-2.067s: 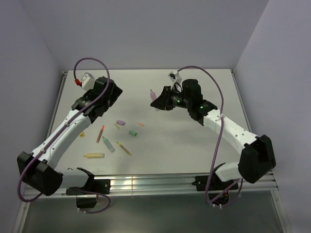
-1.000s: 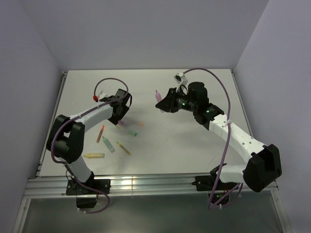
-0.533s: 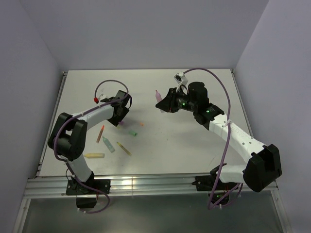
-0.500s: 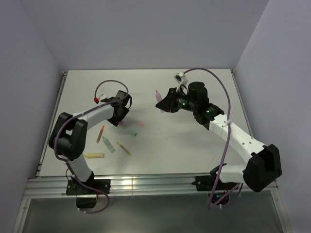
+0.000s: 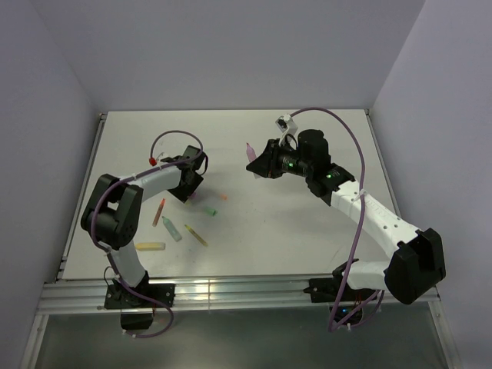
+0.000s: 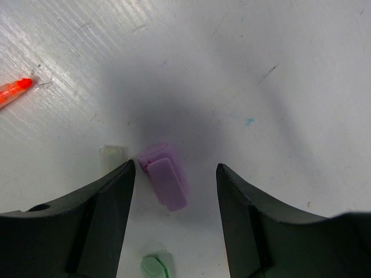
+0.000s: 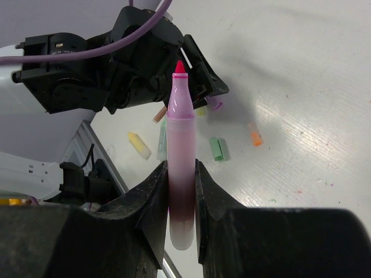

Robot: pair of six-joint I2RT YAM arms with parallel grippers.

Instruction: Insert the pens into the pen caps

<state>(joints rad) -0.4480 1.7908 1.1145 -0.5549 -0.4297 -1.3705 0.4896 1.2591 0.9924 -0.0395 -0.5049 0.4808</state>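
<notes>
gripped pink-purple pen in right gripper, jaws clenched on its body, red tip up, well above table. hovered with left gripper released, jaws wide around purple cap lying flat on table; green cap near.
</notes>
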